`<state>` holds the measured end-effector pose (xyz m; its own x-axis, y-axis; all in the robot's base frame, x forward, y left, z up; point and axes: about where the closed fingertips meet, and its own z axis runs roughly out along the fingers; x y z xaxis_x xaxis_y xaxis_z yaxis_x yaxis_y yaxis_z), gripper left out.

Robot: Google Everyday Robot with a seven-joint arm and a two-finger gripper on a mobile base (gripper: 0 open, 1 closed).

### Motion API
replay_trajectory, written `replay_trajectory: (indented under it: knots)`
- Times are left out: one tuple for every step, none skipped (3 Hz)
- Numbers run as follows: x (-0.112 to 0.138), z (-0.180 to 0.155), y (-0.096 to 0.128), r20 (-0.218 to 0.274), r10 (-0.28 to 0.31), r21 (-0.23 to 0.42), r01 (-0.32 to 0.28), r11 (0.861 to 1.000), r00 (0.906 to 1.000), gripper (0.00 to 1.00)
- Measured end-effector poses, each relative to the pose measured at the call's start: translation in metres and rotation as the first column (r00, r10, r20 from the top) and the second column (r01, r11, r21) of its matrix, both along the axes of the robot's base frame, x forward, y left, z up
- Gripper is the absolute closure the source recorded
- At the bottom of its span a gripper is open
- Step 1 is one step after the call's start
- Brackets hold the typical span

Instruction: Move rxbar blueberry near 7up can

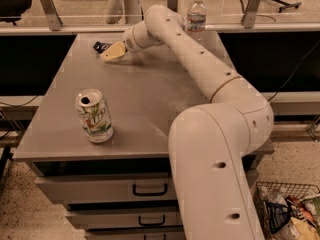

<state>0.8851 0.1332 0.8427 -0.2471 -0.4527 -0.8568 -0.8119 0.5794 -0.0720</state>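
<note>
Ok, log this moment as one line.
gripper: at rxbar blueberry, far-left of table | 7up can: upright, front-left | bar near can: not yet

At the far left of the table [150, 99], the hand [113, 51] hides most of the rxbar blueberry [99, 46].

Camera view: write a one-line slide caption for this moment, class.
Claw at the rxbar blueberry on the far side of the table; 7up can upright near the front edge.
</note>
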Motion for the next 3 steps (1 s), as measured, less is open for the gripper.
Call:
replay_trajectory:
  knots:
    - [0.0038,-0.0042,0.0025,0.001,-0.016,-0.002,0.016,1.0,0.9999,0.41]
    - [0.0032,-0.0079,0.0028,0.0,-0.021,-0.005,0.021,1.0,0.9998,0.64]
    - [0.0031,-0.0069,0.0028,0.0,-0.021,-0.005,0.021,1.0,0.9998,0.88]
